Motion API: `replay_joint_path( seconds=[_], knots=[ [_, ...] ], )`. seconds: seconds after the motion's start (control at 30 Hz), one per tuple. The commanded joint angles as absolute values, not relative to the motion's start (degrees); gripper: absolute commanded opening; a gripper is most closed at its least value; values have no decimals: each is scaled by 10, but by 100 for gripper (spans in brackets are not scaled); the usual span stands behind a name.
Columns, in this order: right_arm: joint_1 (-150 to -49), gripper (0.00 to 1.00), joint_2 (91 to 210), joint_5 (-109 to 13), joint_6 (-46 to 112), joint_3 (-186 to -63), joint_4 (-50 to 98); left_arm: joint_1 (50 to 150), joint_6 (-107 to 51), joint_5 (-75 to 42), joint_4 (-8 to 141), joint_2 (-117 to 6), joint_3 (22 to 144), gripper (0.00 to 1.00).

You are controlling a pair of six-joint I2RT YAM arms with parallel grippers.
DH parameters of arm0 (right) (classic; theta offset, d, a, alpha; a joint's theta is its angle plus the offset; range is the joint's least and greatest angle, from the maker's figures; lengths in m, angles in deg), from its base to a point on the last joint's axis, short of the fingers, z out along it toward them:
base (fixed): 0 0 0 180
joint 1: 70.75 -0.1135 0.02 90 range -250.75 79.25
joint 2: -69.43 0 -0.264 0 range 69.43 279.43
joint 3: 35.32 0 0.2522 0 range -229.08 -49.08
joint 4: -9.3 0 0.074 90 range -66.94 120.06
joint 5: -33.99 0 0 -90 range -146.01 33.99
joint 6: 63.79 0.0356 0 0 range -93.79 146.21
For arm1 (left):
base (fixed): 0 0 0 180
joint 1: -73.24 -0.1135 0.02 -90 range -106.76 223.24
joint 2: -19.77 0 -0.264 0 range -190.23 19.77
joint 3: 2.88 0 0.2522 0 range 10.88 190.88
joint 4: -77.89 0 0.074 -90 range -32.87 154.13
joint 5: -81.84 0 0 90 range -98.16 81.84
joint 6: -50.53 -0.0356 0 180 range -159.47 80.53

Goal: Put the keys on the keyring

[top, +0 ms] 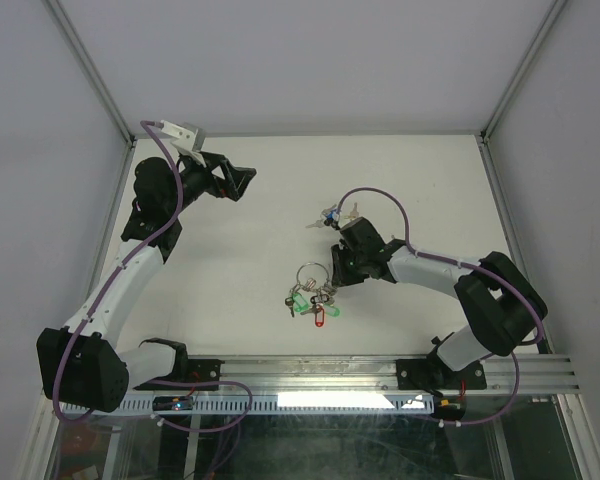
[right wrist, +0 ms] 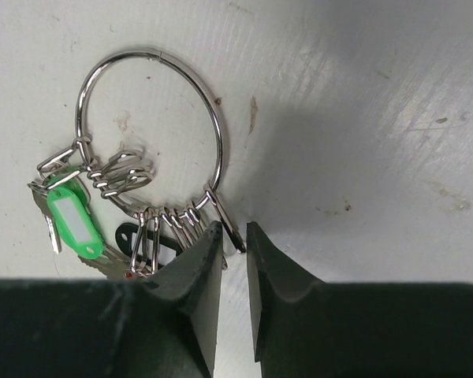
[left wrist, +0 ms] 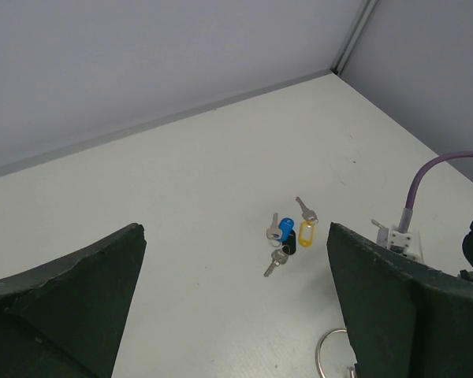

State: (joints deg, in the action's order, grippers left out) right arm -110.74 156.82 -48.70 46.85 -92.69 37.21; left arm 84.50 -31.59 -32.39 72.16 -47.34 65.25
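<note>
The keys (top: 332, 213) lie in a small cluster on the white table behind my right arm. In the left wrist view the keys (left wrist: 288, 232) show a blue head, a yellow head and a grey key. The keyring (top: 307, 275) lies mid-table with green, red and dark tagged keys bunched at its near side. Up close, the keyring (right wrist: 219, 142) is a thin silver wire loop. My right gripper (right wrist: 235, 230) is low over it, jaws closed to a narrow gap on a small ring link hanging from the loop. My left gripper (left wrist: 236, 236) hovers wide open at the far left (top: 246, 183), holding nothing.
White enclosure walls stand along the far, left and right edges of the table (top: 250, 250). A purple cable (top: 380, 195) arcs over my right arm near the loose keys. An aluminium rail (top: 380, 375) runs along the near edge.
</note>
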Motion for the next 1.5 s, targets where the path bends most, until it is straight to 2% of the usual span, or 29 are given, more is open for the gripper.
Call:
replay_joint_path(
  seconds=[0.0,0.4,0.7,0.87,1.03,1.2,1.47],
  knots=[
    [-1106,19,1564,-478,460,-939,382,846,-320,-337,740,-471,661,97],
    [-1106,0,1514,-484,426,-950,407,846,-324,-296,725,-469,668,99],
    [-1106,0,1427,-535,395,-1009,541,847,-269,-328,798,-465,649,99],
    [-1106,0,1383,-535,391,-1047,618,862,-149,-340,915,-447,615,99],
    [-1106,0,1341,-522,391,-1091,693,924,-148,-289,931,-403,561,99],
    [-1106,0,1321,-497,377,-1126,752,1067,-218,-172,922,-349,473,99],
    [-1106,0,1317,-484,368,-1169,812,1257,-371,-30,987,-365,383,85]
  ],
)
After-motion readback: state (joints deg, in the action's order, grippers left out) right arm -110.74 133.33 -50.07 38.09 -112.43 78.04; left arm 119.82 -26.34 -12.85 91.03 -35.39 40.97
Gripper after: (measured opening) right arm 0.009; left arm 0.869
